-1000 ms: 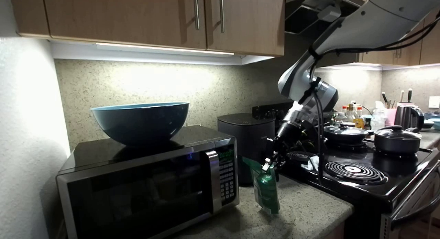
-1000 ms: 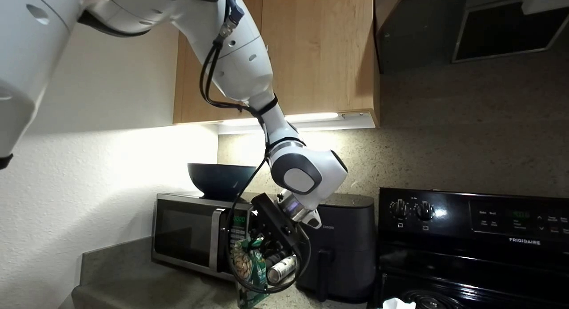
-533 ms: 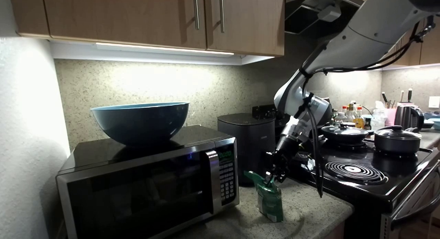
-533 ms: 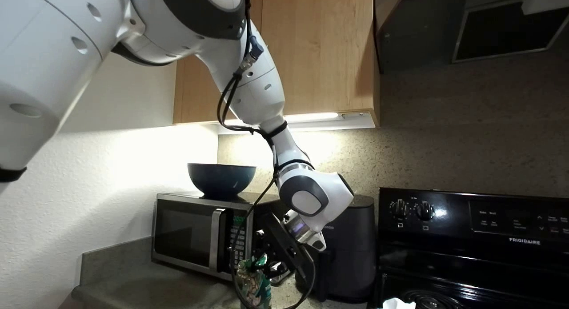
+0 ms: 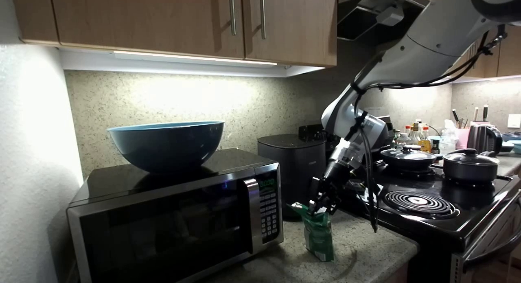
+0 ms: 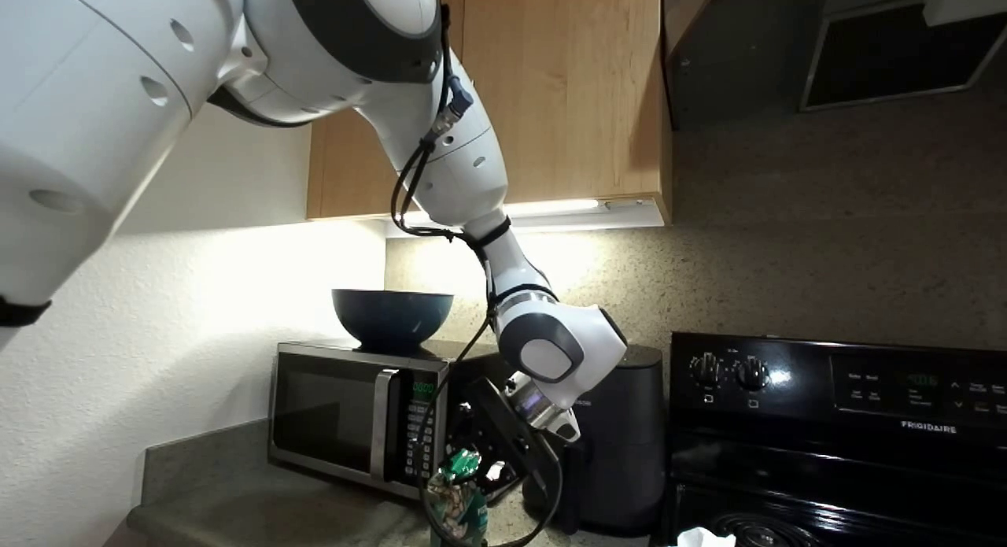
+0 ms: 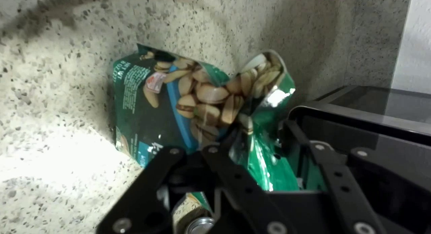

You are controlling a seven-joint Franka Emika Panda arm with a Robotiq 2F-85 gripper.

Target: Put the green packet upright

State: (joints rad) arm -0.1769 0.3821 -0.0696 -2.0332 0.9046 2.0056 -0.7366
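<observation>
Speckled countertop (image 5: 366, 238) carries the green packet (image 5: 319, 240), roughly upright, top crumpled. Gripper (image 5: 320, 209) sits at that top, angled downward; whether it clamps the packet or stands loose around it cannot be determined. Arm (image 5: 411, 57) slopes down from above, bent near the gripper. Microwave (image 5: 175, 226), bearing a blue bowl (image 5: 167, 148), stands near the packet; black appliance (image 5: 291, 173) stands behind; stove (image 5: 476, 209) lies beyond.

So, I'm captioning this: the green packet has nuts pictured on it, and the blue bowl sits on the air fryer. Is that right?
Not quite: both exterior views show the blue bowl on the microwave, not on the air fryer beside it. The green packet does have nuts pictured on it.
</observation>
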